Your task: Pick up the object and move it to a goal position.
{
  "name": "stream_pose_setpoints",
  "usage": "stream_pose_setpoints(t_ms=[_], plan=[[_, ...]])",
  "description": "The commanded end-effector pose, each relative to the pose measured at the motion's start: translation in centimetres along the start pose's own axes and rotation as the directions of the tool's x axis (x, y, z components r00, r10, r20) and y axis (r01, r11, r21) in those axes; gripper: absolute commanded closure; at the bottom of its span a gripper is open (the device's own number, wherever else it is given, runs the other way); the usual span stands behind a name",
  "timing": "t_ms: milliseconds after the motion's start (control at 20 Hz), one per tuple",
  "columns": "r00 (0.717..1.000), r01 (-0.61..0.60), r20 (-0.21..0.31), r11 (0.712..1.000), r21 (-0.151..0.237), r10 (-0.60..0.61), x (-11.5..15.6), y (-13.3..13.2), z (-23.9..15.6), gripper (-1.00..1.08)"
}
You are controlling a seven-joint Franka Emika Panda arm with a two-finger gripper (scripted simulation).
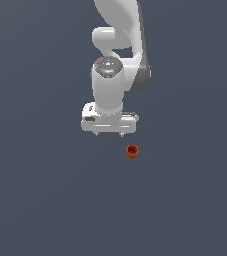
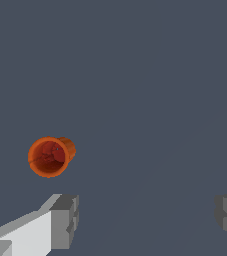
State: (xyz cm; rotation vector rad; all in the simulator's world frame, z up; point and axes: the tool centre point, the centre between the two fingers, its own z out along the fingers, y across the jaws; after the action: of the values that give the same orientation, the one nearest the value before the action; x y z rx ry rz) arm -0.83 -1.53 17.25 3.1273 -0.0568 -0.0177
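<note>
The small orange-red cup (image 1: 131, 151) stands upright on the dark grey floor, just below and to the exterior view's right of the white gripper (image 1: 109, 134). In the wrist view the cup (image 2: 50, 156) shows its open mouth, apart from the fingers and outside the gap between them. The gripper (image 2: 145, 220) is open and empty, its two grey fingertips (image 2: 65, 220) spread wide. It hovers above the floor and touches nothing.
The white arm (image 1: 117, 55) rises behind the gripper toward the top of the exterior view. The floor (image 1: 45, 200) is a plain dark grey surface with no other objects showing.
</note>
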Motion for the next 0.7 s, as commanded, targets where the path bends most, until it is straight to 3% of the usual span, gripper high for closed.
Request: stream_pose_setpoints(t_ms=[0, 400, 650], plan=[[1.0, 0.0, 0.0, 1.0, 0.0, 0.0, 0.0, 0.0, 0.0, -0.92], [0.999, 0.0, 0.044, 1.0, 0.029, -0.001, -1.1, -1.8, 1.4, -0.92], [0.999, 0.0, 0.046, 1.0, 0.03, -0.002, -1.1, -1.9, 1.5, -0.92]])
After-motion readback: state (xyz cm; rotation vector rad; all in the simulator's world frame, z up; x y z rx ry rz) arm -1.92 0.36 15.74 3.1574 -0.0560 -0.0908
